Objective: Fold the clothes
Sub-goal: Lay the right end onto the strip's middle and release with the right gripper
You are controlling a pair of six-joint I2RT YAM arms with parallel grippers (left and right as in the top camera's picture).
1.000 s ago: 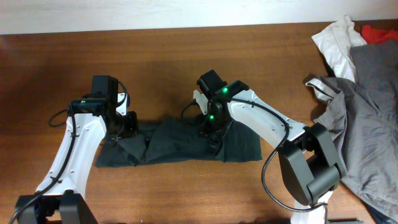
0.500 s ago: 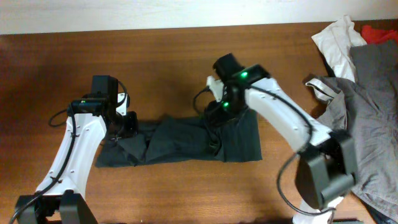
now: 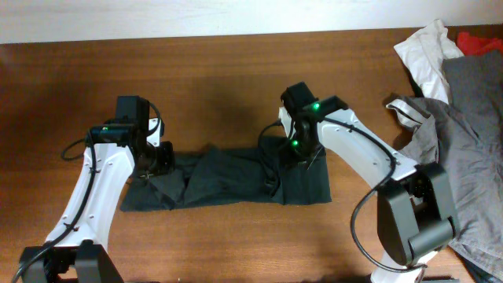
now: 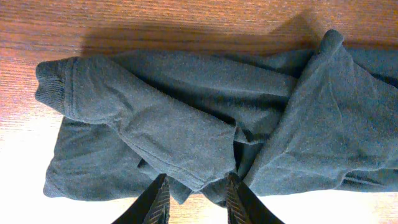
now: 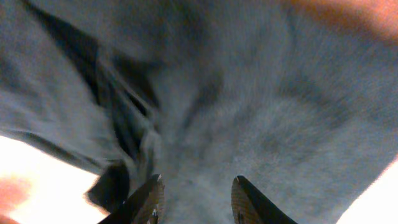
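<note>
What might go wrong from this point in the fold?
The T-shirt lies bunched with a sleeve crossed over its body; folding now may lock in creases. The left end effector straddles only a sleeve edge, which may slip out. The right end effector sits low over wrinkled layers and may pinch several at once.

The dark greenish-black T-shirt (image 3: 228,182) lies rumpled, folded into a long band across the middle of the table.

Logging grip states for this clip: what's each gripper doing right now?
Left gripper: closed on a fold of the black T-shirt.
Right gripper: jaws partly apart over the same shirt; grip cannot be told.
</note>
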